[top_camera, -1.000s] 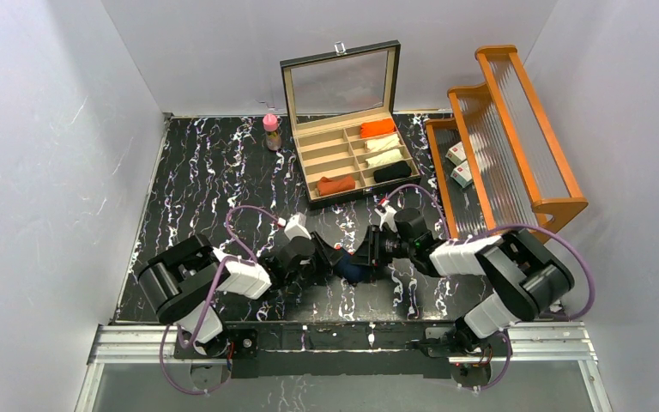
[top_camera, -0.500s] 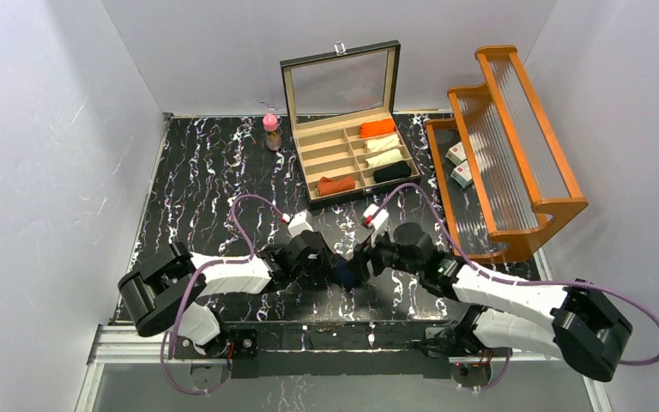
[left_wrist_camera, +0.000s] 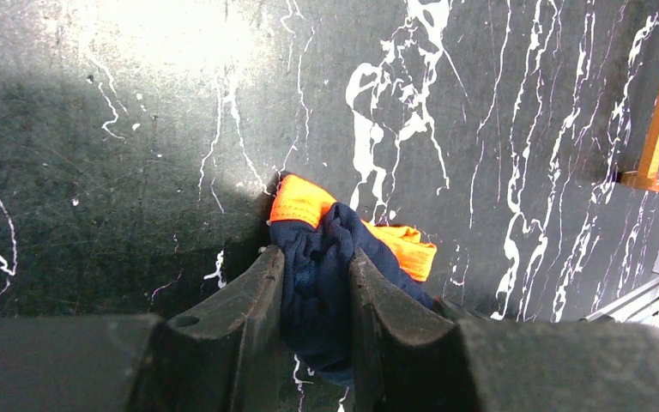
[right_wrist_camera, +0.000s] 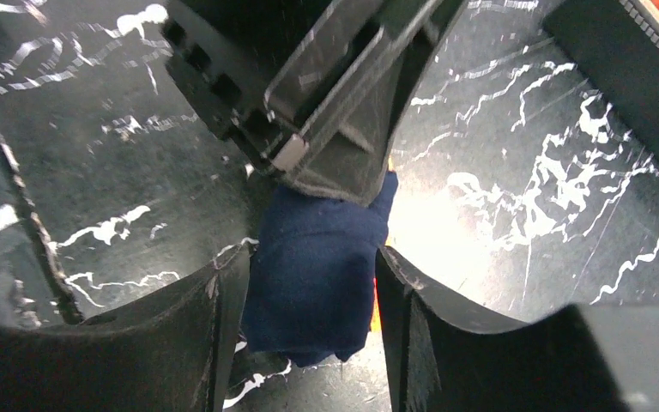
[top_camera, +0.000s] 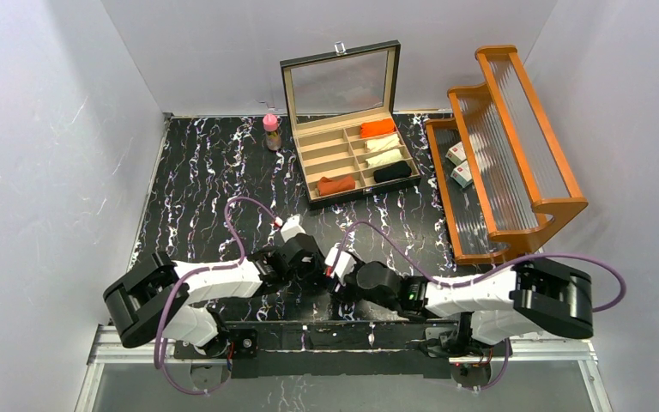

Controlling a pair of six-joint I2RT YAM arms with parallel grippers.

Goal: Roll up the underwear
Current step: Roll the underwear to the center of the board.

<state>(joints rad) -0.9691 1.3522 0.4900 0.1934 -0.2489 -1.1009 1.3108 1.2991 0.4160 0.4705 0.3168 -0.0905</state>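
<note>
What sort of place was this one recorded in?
Probably a lab robot test cell, not a home: plain white walls box in a black marbled table, an aluminium rail runs along its near edge, and props such as a compartment box and wooden rack are laid out.

The top view comes through bright and even, lit from overhead. The pale walls wash out softly and the glossy marbled table stays crisp, with soft shadow pooling under the arms. On the left wrist view, white glare blooms across the table at the top and a dim band lies below it. The fingers of the left gripper loom dark and soft. On the right wrist view, glare flares beside the navy underwear, and the right gripper blurs at close range.
</note>
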